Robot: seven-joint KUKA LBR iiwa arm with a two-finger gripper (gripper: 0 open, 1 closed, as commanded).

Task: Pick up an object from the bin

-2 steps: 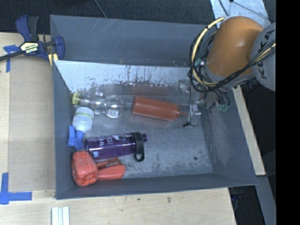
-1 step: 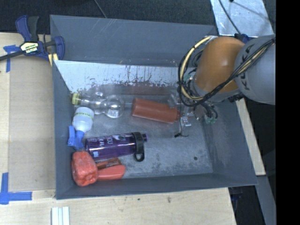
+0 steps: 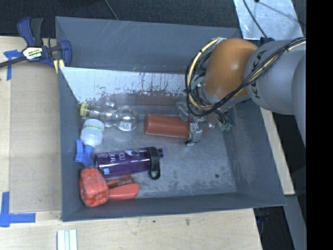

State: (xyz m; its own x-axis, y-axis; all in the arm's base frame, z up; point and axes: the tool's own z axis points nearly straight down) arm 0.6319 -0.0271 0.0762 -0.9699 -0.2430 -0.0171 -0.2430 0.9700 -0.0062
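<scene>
One reddish-brown block [image 3: 165, 126] lies right against our gripper [image 3: 195, 134], on its side away from the arm [image 3: 278, 82]; we can't tell if the gripper's open or clamped.

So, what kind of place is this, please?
Most likely a robotics lab: a grey metal bin holds loose odd things such as a purple bottle, and a cabled robot arm reaches into it.

end effector [image 3: 194, 134] at right end of red-brown block [image 3: 165, 126]; clear bottle [image 3: 112, 114] at its left; purple bottle [image 3: 127, 161] below
</scene>
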